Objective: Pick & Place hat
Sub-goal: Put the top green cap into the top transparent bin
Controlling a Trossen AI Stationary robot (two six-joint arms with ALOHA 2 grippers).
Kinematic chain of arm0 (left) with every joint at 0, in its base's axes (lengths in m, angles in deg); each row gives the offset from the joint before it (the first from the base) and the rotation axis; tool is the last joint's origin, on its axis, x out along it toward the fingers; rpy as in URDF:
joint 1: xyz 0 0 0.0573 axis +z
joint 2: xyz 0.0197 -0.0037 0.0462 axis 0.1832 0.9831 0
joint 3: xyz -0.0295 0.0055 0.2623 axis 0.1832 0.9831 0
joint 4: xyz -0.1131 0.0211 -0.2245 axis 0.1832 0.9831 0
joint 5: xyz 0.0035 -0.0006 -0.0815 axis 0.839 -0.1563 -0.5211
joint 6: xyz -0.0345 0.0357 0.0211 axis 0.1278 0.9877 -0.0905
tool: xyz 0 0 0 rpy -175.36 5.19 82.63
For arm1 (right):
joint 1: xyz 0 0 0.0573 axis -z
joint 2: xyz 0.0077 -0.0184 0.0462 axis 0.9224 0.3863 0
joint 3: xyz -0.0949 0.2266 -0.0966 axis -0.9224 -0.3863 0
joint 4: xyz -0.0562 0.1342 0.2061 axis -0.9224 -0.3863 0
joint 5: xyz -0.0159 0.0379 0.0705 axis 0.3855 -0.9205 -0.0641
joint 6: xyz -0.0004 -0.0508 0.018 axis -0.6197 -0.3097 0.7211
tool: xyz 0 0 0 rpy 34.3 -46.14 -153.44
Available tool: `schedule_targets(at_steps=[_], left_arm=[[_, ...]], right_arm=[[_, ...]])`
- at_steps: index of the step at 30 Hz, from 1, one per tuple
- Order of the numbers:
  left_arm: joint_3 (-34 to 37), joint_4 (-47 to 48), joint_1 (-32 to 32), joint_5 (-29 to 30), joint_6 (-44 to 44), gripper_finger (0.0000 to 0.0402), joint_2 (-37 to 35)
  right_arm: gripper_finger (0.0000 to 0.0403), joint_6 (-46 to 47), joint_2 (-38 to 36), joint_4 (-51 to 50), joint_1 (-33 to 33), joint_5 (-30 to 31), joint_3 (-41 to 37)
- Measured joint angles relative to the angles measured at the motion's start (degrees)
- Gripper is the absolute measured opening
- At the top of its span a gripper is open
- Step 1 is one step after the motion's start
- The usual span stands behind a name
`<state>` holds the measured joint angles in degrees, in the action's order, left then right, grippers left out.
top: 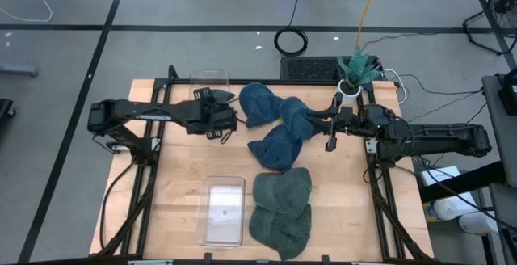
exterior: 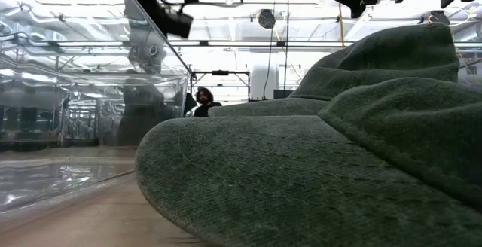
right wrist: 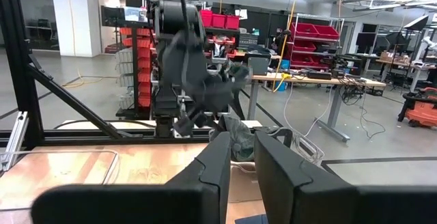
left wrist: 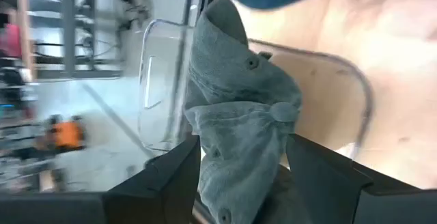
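Below the parted fingers of the left claw [left wrist: 235, 183], a grey-green hat [left wrist: 239, 115] lies at a clear bin [top: 212, 83] at the far left part of the desk [top: 174, 184]; seen from the left wrist, the fingers stand apart on either side of the cloth, so the claw looks to have let go rather than to be gripping, and the fabric lies below them, free of both. That position suggests the hat was carried there to be dropped into the bin, with the arm stretched out from the left side and the hat already at the bin. From above, the hat shows only as a dark bunch at the claw [top: 216, 113], just beside a blue hat [top: 258, 103]. Two more blue hats [top: 279, 140] lie in a chain across the middle of the desk, and two green hats [top: 281, 208] sit stacked near the front edge, next to a second clear bin [top: 221, 210], all probably waiting their turn. The right claw [top: 329, 136] hangs at the right end of the blue chain, its fingers nearly together in its own wrist view [right wrist: 242, 162] and nothing between them; it appears to be idle. Whether the grey-green hat clears the bin wall cannot be told.
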<state>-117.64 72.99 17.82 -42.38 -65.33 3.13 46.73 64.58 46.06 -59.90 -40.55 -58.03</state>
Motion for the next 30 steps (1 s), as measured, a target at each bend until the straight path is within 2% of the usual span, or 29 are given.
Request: schedule_targets(at_steps=[5, 9, 11, 13, 15, 19, 21, 25, 30], left_arm=[[-0.9, -0.8, 2.5, -4.5, -1.3, 0.0225, -4.8], [-0.9, -1.1, 6.3, -6.4, -2.4, 0.0225, -6.0], [-0.9, -1.3, 9.1, -11.5, -3.3, 0.0214, -5.9], [-0.8, -2.3, 11.7, -18.2, -3.5, 0.0186, -5.4], [-0.8, -3.8, 13.8, -23.1, -3.5, 0.0139, -4.4], [-0.7, -6.5, 17.4, -27.3, -2.7, 0.0024, -3.2], [-0.7, -6.7, 18.8, -29.1, -2.6, 0.0014, -2.2], [-0.7, -5.9, 20.1, -28.2, -2.5, 0.0024, 1.3], [-0.7, -4.2, 20.4, -33.3, -2.7, 0.0005, 7.2]], right_arm=[[0.0054, 0.0, 0.0, 0.0, 0.0, -0.2, 0.0], [0.0054, 0.0, 0.0, 0.0, 0.0, -0.2, 0.0], [0.0054, 0.0, 0.0, 0.0, 0.0, -0.2, 0.0], [0.0054, 0.0, 0.0, 0.0, 0.0, -0.2, 0.0], [0.0054, 0.0, 0.0, 0.1, 0.0, -0.2, 0.0], [0.0054, 0.0, 0.0, 0.3, 0.0, -0.2, 0.0], [0.0054, 0.0, 0.0, 0.2, 0.0, -0.2, 0.0], [0.0054, -0.1, 0.0, 0.2, 0.0, -0.2, 0.0], [0.0054, -0.1, 0.0, 0.0, 0.0, -0.2, 0.0]])
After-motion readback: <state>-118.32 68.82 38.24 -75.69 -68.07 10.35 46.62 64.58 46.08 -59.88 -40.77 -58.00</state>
